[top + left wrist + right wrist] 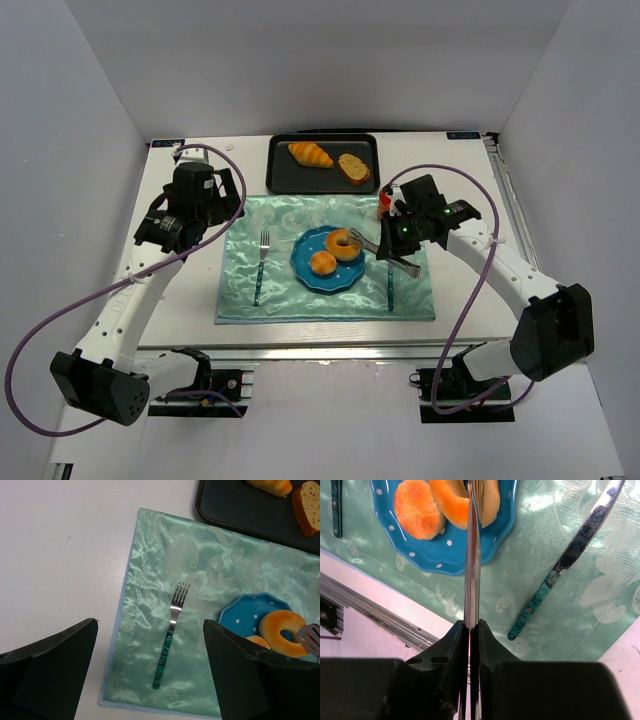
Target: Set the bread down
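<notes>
The task looks to be at its setting-down step. The ring-shaped bread (345, 244) lies on the blue plate (335, 284), at the far right of it, with a small round bun (322, 263) just beside it nearer the plate's middle.

The right pincer (393, 250) hangs over the plate's right rim. Its jaws are pressed tight on a thin metal serving tool (385, 256), whose far end reaches the ring bread. The left pincer (150, 625) is spread wide and holds nothing, well to the left of the plate, beyond the fork (171, 635).

If the bread rests fully on the plate, the next move calls for opening the right pincer to let the tongs release the ring, low and level, so that the ring is not dragged or tipped off the rim.

From the right wrist, the tool (472, 555) shows edge-on and covers the middle of the ring, so whether its tip lies under, against or clear of the bread cannot be told. The tool is a pair of tongs; only a slotted end (311, 637) shows from the left wrist. A small red thing (384, 203) behind the plate's far right is too hidden to name.
</notes>
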### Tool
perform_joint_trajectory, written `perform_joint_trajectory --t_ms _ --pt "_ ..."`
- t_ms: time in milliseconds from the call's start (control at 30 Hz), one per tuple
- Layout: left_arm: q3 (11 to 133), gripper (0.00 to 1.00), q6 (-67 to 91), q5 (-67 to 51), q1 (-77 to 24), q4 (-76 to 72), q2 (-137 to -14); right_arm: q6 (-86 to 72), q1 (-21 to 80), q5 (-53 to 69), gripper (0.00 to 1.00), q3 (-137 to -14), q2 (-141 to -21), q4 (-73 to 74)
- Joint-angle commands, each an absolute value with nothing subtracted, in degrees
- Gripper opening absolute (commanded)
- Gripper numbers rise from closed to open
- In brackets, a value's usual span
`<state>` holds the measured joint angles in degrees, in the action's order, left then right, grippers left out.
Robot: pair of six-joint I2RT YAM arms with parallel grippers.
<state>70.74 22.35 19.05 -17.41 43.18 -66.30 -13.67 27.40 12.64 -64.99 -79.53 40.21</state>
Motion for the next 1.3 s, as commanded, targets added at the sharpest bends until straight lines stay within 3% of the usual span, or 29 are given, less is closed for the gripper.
perform_joint_trajectory --t_ms 0,167,300,633,800,1067,1267 --pt "70.5 0.98 22.6 18.9 -17.3 42.3 -66.0 -12.3 28.6 15.8 0.04 -65.4 -79.5 39.6" --pt "70.4 0.98 22.4 19.1 -17.3 42.2 -66.0 -12.5 29.2 16.3 0.12 -65.5 -80.2 39.8" --pt "70.3 0.98 22.4 18.9 -17.3 41.9 -66.0 -12.6 29.3 15.7 0.33 -65.7 -80.3 40.3" --pt "70.2 0.98 22.6 18.5 -17.3 41.6 -66.2 -13.0 29.3 11.8 0.56 -70.0 -79.5 42.1" --pt "70.3 0.98 22.8 18.4 -17.3 41.4 -66.4 -13.2 29.3 10.1 0.62 -72.5 -79.3 43.3" --pt "70.1 0.98 22.8 18.5 -17.3 41.4 -67.1 -14.3 28.4 6.1 0.63 -78.9 -78.2 40.6" --pt "72.2 0.98 22.1 20.1 -17.3 42.7 -68.5 -15.6 17.0 2.9 0.62 -91.0 -84.3 33.6"
